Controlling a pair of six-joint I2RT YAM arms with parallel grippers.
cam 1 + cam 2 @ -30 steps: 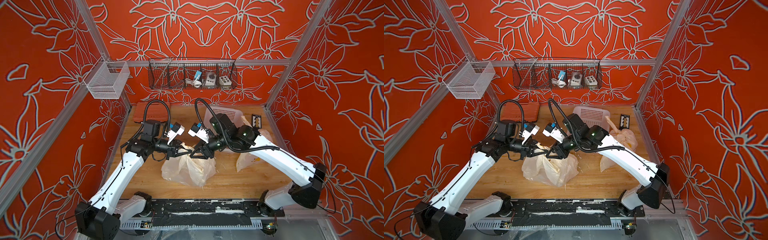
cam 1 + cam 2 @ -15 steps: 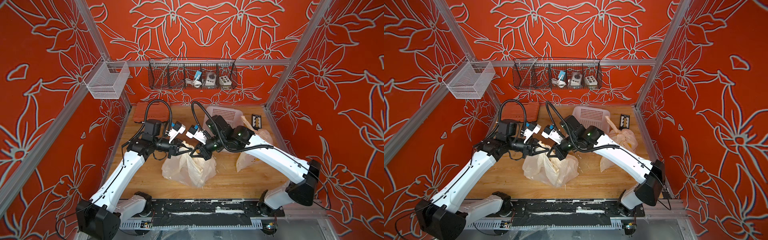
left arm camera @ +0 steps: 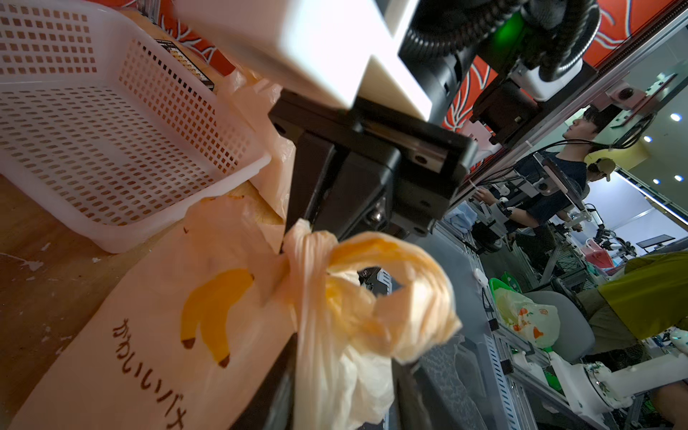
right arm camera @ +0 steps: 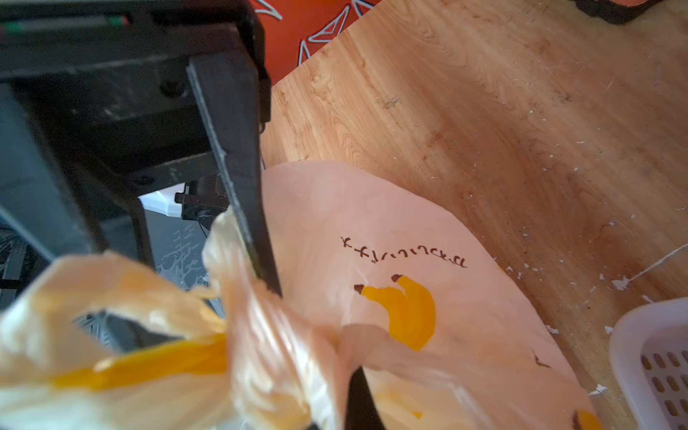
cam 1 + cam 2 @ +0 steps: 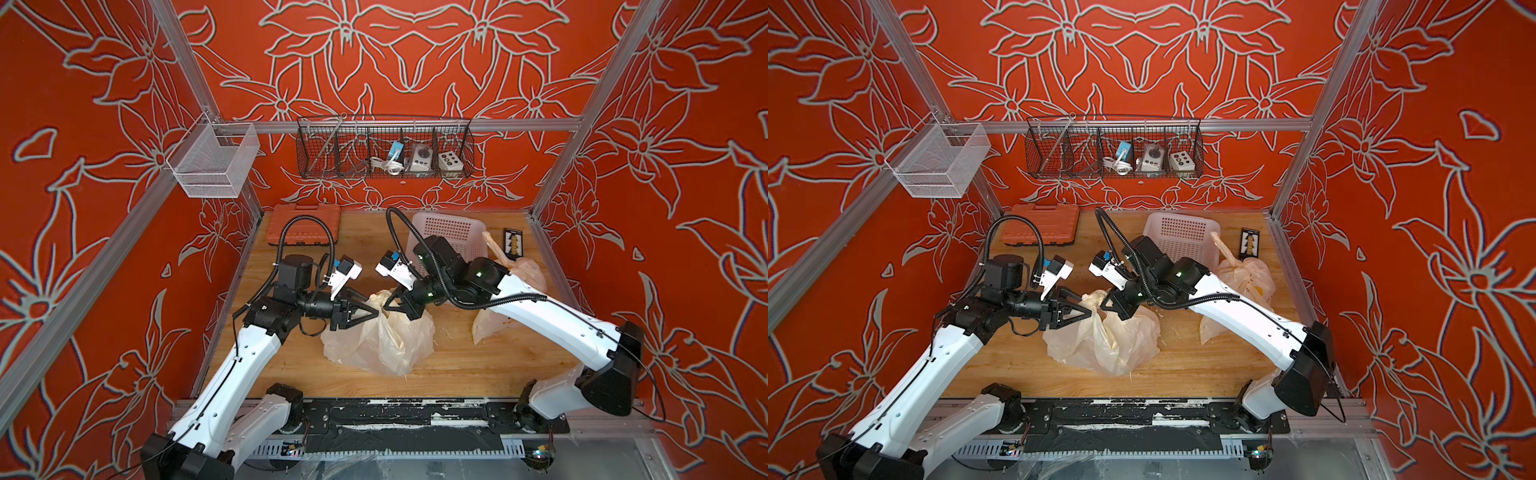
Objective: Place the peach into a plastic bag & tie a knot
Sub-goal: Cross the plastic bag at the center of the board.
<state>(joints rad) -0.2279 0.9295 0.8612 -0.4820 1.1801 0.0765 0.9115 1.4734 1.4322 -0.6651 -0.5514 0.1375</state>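
The pale orange plastic bag (image 5: 382, 336) (image 5: 1104, 336), printed with bananas, stands on the wooden table between my arms. Its top is twisted into a loose loop (image 3: 372, 283) (image 4: 111, 335). My left gripper (image 5: 374, 312) (image 3: 342, 409) reaches the top from the left; its jaws stand apart, open, with loose bag plastic between them. From the right, my right gripper (image 5: 390, 301) (image 4: 335, 417) is shut on the twisted strand. The peach is hidden.
A second filled plastic bag (image 5: 511, 291) (image 5: 1241, 282) lies at the right, beside a white perforated basket (image 5: 449, 232) (image 3: 111, 130). An orange tool case (image 5: 305, 224) sits at the back left, a small black card (image 5: 513, 241) at the back right. A wire rack (image 5: 384, 149) hangs on the back wall.
My right gripper moved down at the bag's top and shut on the strand. My left gripper, shut before, has opened its jaws there.
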